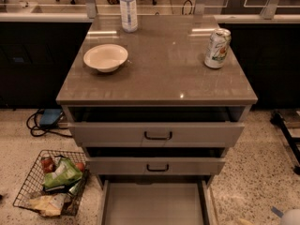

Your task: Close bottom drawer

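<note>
The bottom drawer stands pulled far out below the surface's front edge, its front out of view. The hand barely shows at the lower right; clenched or released, I cannot tell. It is best to press squarely mid-front, straight inward, to avoid jamming.

Gripper: pale, rounded part at bottom-right corner of camera view, cut off by right and lower edges, so only a small portion shows. Surface smooth, off-white, w/ no markings visible. Small blue-grey piece sits just left of it, approx. same height; whether it belongs to the gripper can't be told. Orientation, tilt etc. hidden.
</note>
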{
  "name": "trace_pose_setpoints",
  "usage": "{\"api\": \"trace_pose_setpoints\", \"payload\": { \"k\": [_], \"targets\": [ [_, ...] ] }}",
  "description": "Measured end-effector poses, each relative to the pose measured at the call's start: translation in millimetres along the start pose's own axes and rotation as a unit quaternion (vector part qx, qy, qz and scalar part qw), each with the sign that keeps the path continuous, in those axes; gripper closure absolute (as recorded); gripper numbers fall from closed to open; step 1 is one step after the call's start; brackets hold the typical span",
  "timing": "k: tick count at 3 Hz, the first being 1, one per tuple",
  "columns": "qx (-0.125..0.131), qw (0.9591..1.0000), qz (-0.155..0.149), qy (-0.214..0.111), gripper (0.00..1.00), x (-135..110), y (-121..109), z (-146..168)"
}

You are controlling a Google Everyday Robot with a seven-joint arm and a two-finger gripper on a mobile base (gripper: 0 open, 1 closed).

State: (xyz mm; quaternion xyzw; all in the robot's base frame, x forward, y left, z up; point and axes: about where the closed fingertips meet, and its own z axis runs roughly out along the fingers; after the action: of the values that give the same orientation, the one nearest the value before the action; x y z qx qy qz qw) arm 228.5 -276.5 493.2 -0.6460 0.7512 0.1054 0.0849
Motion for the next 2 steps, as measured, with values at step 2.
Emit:
{"api": "trace_pose_setpoints", "payload": {
  "k": [2],
  "targets": [
    [0.0, 0.9999, -0.007, 0.007, 0.0, 11, -10, 58]
  ]
}}
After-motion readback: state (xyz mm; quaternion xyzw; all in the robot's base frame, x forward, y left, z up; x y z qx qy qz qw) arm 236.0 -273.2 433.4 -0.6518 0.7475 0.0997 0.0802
